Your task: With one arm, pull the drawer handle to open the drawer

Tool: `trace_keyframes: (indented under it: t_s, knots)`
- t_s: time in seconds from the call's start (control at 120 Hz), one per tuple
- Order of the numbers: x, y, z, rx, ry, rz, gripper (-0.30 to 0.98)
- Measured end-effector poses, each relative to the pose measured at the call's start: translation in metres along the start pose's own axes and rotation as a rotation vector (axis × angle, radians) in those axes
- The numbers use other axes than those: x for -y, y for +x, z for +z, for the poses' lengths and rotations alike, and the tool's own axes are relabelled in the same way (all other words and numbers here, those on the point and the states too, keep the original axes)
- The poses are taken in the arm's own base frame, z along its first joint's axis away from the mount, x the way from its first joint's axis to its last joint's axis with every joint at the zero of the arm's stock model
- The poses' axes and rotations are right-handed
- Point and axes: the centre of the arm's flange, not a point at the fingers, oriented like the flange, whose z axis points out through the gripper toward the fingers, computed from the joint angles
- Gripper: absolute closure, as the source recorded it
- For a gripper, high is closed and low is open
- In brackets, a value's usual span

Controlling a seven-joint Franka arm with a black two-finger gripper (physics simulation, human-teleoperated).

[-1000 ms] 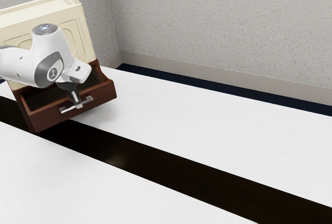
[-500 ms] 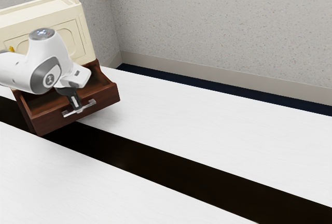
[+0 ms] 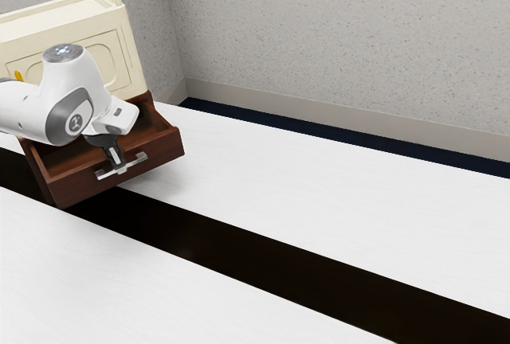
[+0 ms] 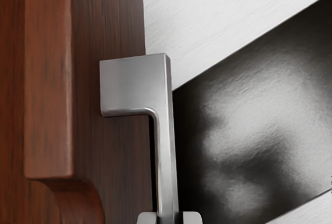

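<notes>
Drawer [image 3: 80, 188] stood out from the cream cabinet [image 3: 80, 10], with part of its interior exposed above the white table [image 3: 279, 173]. Handle [image 3: 139, 158] was on the drawer's front face, with the gripper [image 3: 120, 168] at its bar. Fingers [image 4: 192, 218] were closed on the bar, one on its outer side, the other in the gap between bar and drawer front.

Assessment: opening well advanced, probably close to complete; whether any travel remained could not be told. Any further pull called for a straight line away from the cabinet, then a clean release.

Risks noted:
1. Overpull. If the drawer was near its stop, more force could drag or tip the cabinet, or strip the fingers off the smooth bar.
2. Skewed pull. A sideways or upward component could rack the drawer in its runners, or twist the bar within the grip.
3. Release. The gap behind the bar looked tight; opening too wide could press the inner finger against the drawer front. Withdrawing before both fingers let go could hook the handle and shift the drawer.
</notes>
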Motion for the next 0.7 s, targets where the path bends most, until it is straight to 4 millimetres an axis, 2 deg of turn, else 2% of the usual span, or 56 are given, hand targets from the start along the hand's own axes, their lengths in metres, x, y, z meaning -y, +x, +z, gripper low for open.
trace_keyframes:
  t_s: [0.308,0.433,0.483,0.6,0.7]
  knots:
    - [-0.008,0.007,-0.004,-0.006,-0.006,0.015,0.59]
    - [-0.010,0.013,-0.018,-0.026,0.008,0.027,0.52]
    - [-0.011,0.017,-0.027,-0.036,0.016,0.033,0.44]
    - [0.010,0.032,-0.063,-0.059,0.036,0.008,0.25]
    - [0.030,0.029,-0.069,-0.043,0.021,-0.042,0.16]
